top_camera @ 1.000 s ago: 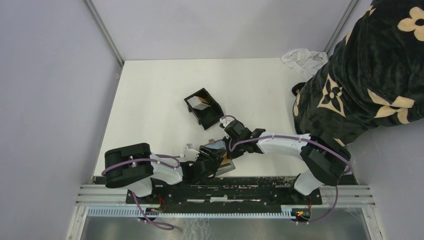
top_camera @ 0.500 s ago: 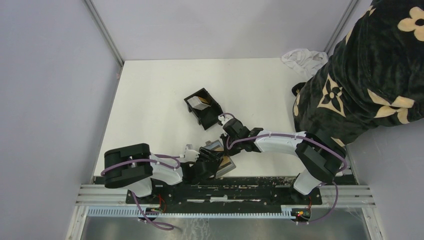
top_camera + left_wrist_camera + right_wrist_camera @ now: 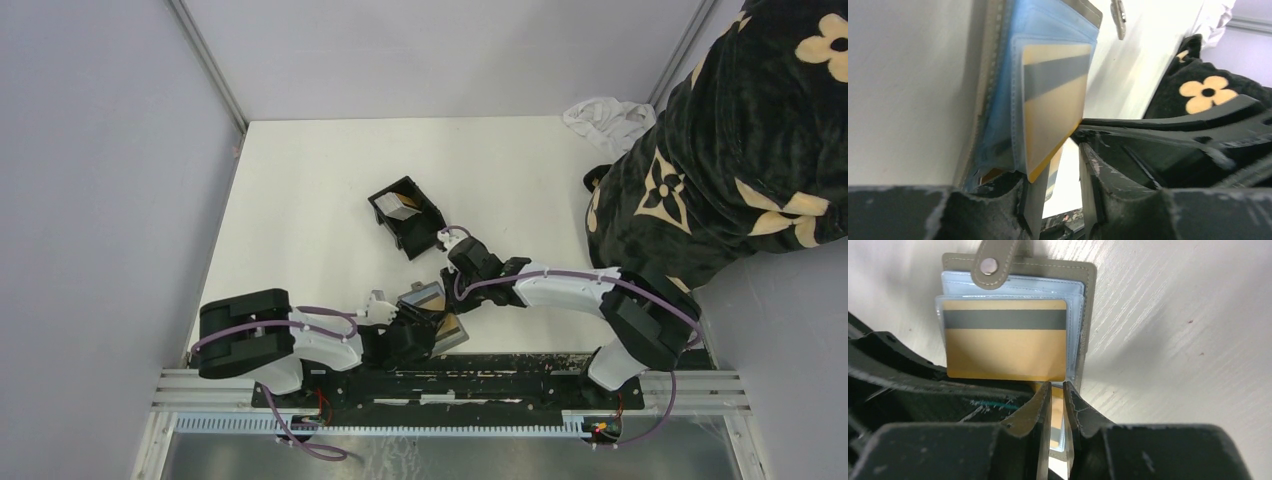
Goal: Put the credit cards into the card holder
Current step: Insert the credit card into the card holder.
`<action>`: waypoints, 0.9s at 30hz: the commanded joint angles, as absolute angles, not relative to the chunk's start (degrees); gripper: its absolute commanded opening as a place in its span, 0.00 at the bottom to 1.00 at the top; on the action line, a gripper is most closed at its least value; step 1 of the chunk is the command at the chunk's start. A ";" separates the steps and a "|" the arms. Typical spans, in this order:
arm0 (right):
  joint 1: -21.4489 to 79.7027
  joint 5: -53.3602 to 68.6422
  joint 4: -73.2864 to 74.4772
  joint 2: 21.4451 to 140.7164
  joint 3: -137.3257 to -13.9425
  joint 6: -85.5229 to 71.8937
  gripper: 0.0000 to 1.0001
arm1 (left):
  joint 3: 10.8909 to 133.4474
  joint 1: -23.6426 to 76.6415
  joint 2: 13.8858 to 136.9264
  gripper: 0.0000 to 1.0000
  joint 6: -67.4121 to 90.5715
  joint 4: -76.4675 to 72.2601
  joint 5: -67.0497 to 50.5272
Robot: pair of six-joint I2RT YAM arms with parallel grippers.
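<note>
Tan-gold striped plastic card (image 3: 1005, 340) sits in a clear sleeve of the flat grey snap wallet (image 3: 1088, 300), at the white surface's (image 3: 300, 200) near edge. Silver-grey card (image 3: 400, 207) stands inside the open-top black plastic box (image 3: 425, 232) mid-surface, with wide room left and beyond. At least three cards, one box. Left fingers (image 3: 1090, 175) are spread; right fingers (image 3: 1035, 405) are barely apart over the sleeve, grip unclear.

i have free passage over the bare white tabletop (image 3: 300, 200) at left and far side, broken only by the small black open-top plastic box (image 3: 406, 216) mid-table. the left gripper (image 3: 1060, 165) and right gripper (image 3: 1056, 387) crowd each other over the grey snap-tab wallet (image 3: 1089, 315), and a black flower-patterned plush cloth blocks the right side.
</note>
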State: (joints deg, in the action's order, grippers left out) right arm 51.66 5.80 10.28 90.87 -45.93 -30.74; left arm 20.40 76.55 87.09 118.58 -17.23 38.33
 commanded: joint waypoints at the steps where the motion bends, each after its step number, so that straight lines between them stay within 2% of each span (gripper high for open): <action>1: 51.95 5.79 7.08 84.52 -44.99 -32.19 0.22 | 15.83 78.12 89.64 0.36 129.06 13.80 28.92; 4: 51.95 4.43 8.35 82.96 -44.69 -32.03 0.25 | 15.82 78.13 89.36 0.30 129.11 14.85 29.12; 10: 51.95 1.85 9.54 81.96 -45.75 -31.48 0.27 | 15.71 77.18 89.35 0.26 127.16 15.89 31.88; 27: 51.94 -0.18 11.52 91.38 -56.80 -27.29 0.29 | 23.37 63.91 93.63 0.25 95.74 19.69 36.20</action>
State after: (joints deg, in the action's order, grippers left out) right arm 51.75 0.82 11.70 89.03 -52.34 -28.99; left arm 25.63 67.09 86.35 110.19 -4.64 36.97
